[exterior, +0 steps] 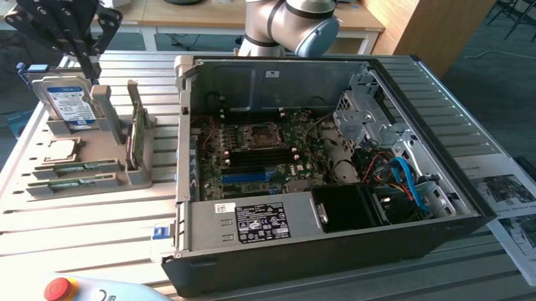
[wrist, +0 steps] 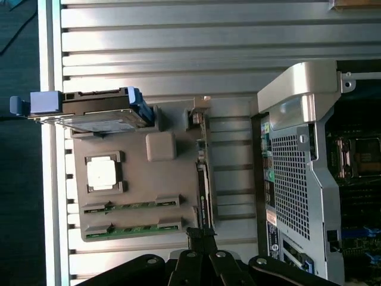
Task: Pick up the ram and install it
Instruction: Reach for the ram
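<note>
Green and flat, the ram (exterior: 81, 182) is seen in the exterior view, laid in the grey tray (exterior: 92, 150) at about 9 o'clock from the open case (exterior: 335, 251). A matching stick (exterior: 75, 168) is laid just beside it, at its 12 o'clock. The gripper (exterior: 86, 66) is held high above the hard drive (exterior: 67, 103), at 12 o'clock from the ram. Its fingers are pressed together and nothing is held. If they are brought down shut, the ram could be pushed or scratched and not picked up. The hard drive could also be bumped on the way down.

In the wrist view, the ram (wrist: 134, 227) and the other stick (wrist: 132, 205) are seen side by side in the tray (wrist: 137, 173). The gripper (wrist: 201, 233) is shut and apart from both, near the end of an upright card (wrist: 202, 190). The wrong stick could be taken, because the two look alike and lie so close. The card could be knocked as well.
</note>
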Motion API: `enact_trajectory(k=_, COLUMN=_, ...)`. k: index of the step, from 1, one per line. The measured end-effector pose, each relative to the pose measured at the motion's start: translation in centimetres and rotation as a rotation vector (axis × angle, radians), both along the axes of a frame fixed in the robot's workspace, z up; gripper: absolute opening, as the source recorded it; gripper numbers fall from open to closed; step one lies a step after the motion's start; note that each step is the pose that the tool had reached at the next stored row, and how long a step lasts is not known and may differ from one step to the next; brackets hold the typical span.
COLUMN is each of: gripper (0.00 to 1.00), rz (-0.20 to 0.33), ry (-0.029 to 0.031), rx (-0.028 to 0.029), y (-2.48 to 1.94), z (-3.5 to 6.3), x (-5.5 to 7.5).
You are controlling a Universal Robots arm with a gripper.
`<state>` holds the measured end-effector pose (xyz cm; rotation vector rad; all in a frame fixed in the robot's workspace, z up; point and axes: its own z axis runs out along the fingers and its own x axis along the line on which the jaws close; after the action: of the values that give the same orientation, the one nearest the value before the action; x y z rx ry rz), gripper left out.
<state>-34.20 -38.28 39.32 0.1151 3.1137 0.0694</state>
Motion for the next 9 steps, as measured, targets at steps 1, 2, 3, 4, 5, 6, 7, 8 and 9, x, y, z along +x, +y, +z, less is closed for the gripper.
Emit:
enact_trajectory(k=1, gripper=0.11, rz=0.000, ry=0.0001, rx=-0.0001, y=0.03, z=0.01, x=-0.2)
enact_trajectory(k=2, gripper=0.11, rz=0.000, ry=0.0000, rx=0.0000, y=0.07, z=0.00, x=-0.5)
enact_trajectory(k=3, gripper=0.11, rz=0.000, ry=0.0000, rx=-0.0001, y=0.10, z=0.00, x=-0.7)
enact_trajectory(k=4, gripper=0.11, rz=0.000, ry=0.0000, rx=0.0000, y=0.14, z=0.00, x=-1.0)
enact_trajectory(k=5, gripper=0.11, rz=0.000, ry=0.0000, rx=-0.0001, y=0.18, z=0.00, x=-1.2)
enact_trajectory(k=6, gripper=0.11, rz=0.000, ry=0.0001, rx=-0.0001, y=0.22, z=0.00, x=-1.5)
enact_trajectory(k=7, gripper=0.11, rz=0.000, ry=0.0001, rx=-0.0001, y=0.24, z=0.00, x=-1.7)
enact_trajectory(k=8, gripper=0.11, rz=0.001, ry=0.0000, rx=-0.0001, y=0.26, z=0.00, x=-1.9)
enact_trajectory(k=9, gripper=0.11, rz=0.001, ry=0.0000, rx=-0.0001, y=0.28, z=0.00, x=-2.1)
